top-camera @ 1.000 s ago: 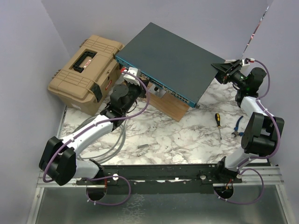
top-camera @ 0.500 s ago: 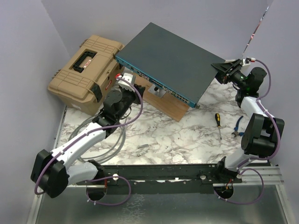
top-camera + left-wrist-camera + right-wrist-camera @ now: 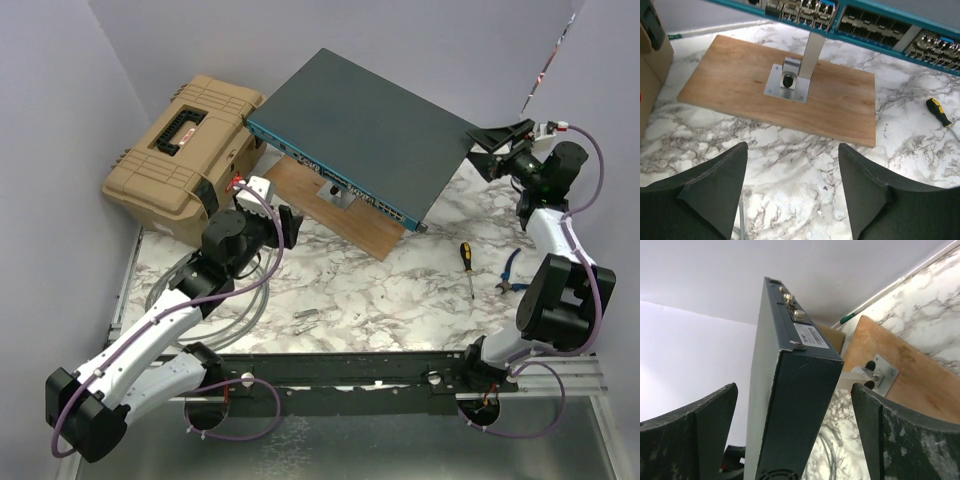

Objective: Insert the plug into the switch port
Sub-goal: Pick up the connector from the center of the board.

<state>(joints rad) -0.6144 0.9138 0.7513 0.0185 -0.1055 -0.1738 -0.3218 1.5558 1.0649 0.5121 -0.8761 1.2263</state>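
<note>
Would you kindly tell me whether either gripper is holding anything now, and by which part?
Nothing is held. The left gripper is open above the table; the right gripper is open, jaws straddling the switch corner without touching.

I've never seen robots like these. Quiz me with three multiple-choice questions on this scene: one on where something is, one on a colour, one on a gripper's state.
1. From above, where is the toolbox relative to the switch? A on top of it; B to its left; C to its right.
2. What colour is the screwdriver handle? A yellow and black; B red; C green.
3. How is the left gripper? A shut on a plug; B shut on the screwdriver; C open and empty.

1 B: the top view shows it off the switch's left end.
2 A: the handle is plainly yellow and black.
3 C: its wrist view shows the jaws apart, nothing between.
</note>
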